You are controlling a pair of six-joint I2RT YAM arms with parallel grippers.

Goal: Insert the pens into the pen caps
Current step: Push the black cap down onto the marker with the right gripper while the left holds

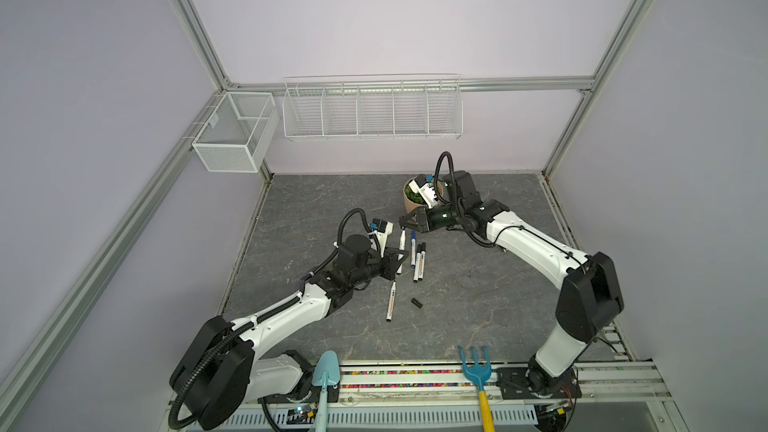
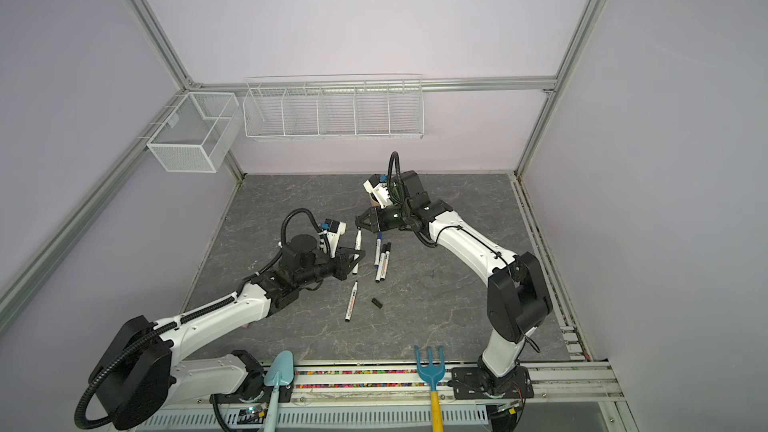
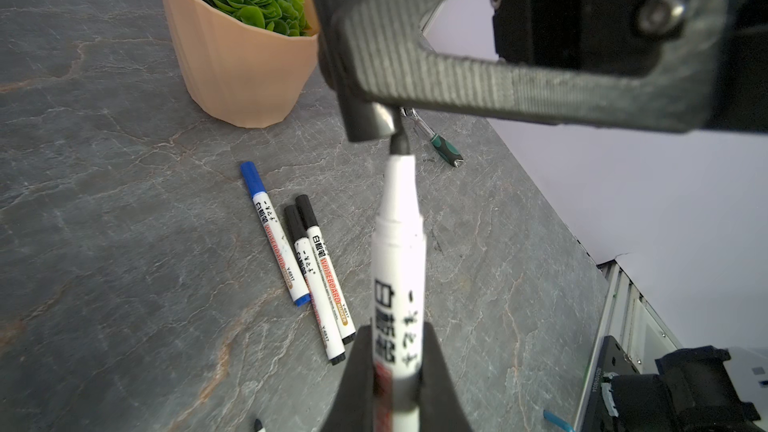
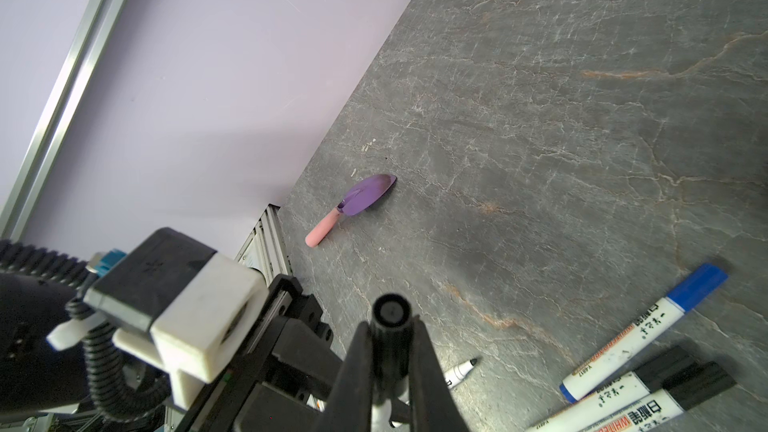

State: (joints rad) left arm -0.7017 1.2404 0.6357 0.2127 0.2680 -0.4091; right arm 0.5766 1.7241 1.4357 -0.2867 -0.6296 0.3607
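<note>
As left tool clamps pen, tip meets cap in right tool.

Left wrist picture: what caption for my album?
Left fingers aim an uncapped whiteboard marker at the black cap in the right fingers; three capped markers lie near a potted plant.

Pale lilac walls, aluminium rails along the edges. Grey marbled tabletop fills the lower middle, with a white mesh basket and wire rack hanging above.
</note>
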